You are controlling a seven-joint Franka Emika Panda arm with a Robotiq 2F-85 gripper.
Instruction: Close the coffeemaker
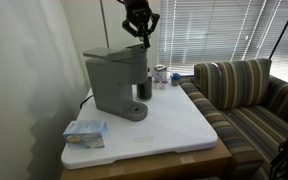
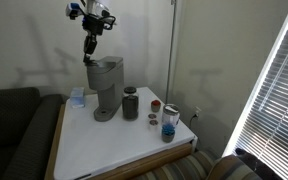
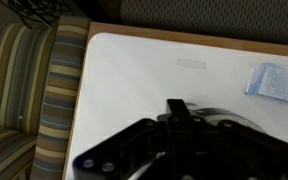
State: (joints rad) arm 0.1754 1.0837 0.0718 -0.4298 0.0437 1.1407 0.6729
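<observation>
The grey coffeemaker (image 1: 116, 80) stands on the white table (image 1: 174, 125) and shows in both exterior views (image 2: 105, 85). Its top lid looks lowered and nearly flat. My gripper (image 1: 142, 38) hangs just above the machine's top (image 2: 89, 52), fingers pointing down and pressed together, holding nothing. In the wrist view the gripper (image 3: 176, 106) fills the lower frame, and only a grey curved sliver of the coffeemaker (image 3: 220, 115) shows behind it.
A dark lidded jar stands beside the machine. Cans and jars (image 1: 161, 75) (image 2: 169, 122) sit further along the table. A blue packet (image 1: 85, 131) (image 3: 272, 82) lies near one corner. A striped sofa (image 1: 249, 95) (image 3: 24, 90) borders the table.
</observation>
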